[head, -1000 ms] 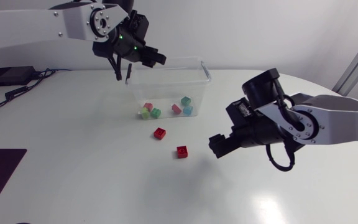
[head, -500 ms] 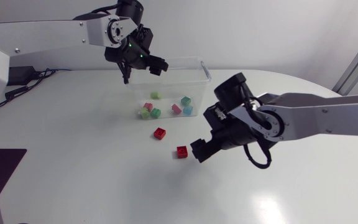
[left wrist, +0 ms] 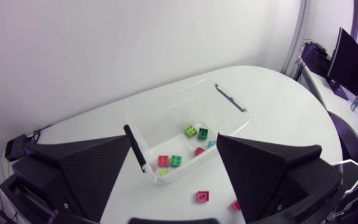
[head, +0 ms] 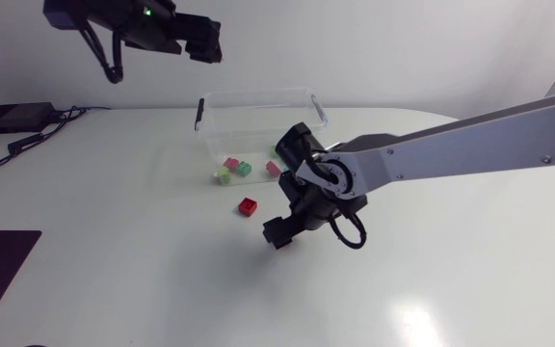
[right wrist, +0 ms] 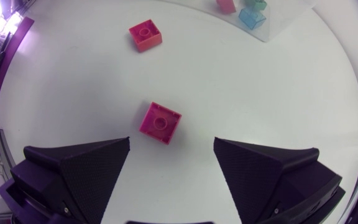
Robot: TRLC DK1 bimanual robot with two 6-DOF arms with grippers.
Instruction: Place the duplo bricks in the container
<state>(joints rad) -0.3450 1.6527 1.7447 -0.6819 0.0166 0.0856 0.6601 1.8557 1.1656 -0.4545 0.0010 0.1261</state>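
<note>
Well, from above, the right arm lies long across the surface. Its wrist is bent down, so the right tool hangs low just in front of the clear container. One loose red brick lies beside that tool, between it and the container's near wall. The brick the tool is over cannot be seen from here, being hidden beneath it. Several bricks lie inside the container. The left arm is raised high toward the far side, and its left tool is well apart from any loose brick, so the right arm is plainly the nearer one.

From the left wrist, the left tool's fingers stand wide apart with nothing in them. They look down on the container far beneath, with coloured bricks on its floor.

From the right wrist, the right tool is spread open and holds nothing. The target brick lies flat, studs down, just ahead of the fingertips and a shade toward one finger rather than dead centre. It is square, so it has no long axis to speak of, though its sides sit a little askew to the fingers. I'd say a short reach forward and down would bring it between them. The loose red brick is farther ahead, toward the container's corner.
</note>
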